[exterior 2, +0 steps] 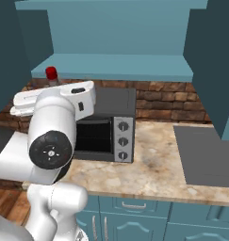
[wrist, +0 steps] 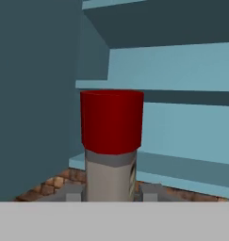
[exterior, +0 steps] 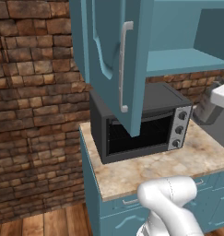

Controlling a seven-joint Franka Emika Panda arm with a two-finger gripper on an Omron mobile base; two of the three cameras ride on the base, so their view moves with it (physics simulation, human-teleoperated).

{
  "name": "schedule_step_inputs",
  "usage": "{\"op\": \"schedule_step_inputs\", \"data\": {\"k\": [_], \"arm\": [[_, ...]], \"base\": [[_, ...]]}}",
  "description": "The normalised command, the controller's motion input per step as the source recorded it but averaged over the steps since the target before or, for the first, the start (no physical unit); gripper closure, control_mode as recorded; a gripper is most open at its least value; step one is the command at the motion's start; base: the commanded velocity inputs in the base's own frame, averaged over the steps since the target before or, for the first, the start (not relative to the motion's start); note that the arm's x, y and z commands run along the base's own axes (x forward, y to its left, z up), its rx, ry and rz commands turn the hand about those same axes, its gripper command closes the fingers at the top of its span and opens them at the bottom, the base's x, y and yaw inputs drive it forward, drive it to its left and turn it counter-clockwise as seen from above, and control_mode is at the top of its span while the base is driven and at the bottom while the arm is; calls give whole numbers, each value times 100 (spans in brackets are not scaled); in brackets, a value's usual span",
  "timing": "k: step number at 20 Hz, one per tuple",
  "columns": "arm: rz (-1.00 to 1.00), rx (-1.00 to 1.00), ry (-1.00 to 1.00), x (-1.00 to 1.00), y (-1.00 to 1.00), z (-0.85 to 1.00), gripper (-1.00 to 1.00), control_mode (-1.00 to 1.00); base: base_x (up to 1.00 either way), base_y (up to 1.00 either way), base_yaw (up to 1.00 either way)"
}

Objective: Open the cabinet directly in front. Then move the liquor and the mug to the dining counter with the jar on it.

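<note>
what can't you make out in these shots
- Liquor: hand view, base cut off by the bottom edge; right base view, the arm hides all but the red cap.
- Gripper: hand view, tips barely show beside the bottle; contact unclear.
- Cabinet: left base view, its open door hides the left interior.

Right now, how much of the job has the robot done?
Done: the cabinet doors stand open. In hand: the gripper is closed around the liquor, the bottle with the red cap, just in front of the cabinet shelf. Left: carrying the bottle to the dining counter with the jar, then fetching the mug and taking it there too.
</note>
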Motion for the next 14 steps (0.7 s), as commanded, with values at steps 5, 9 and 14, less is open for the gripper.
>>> {"op": "schedule_step_inputs", "data": {"k": [5,9,14], "arm": [[0,0,0,-11,3,-19,100,-100],[0,0,0,-7,0,-11,100,-100],[0,0,0,0,0,0,100,100]], "base": [[0,0,0],[0,0,0],[0,0,0]]}}
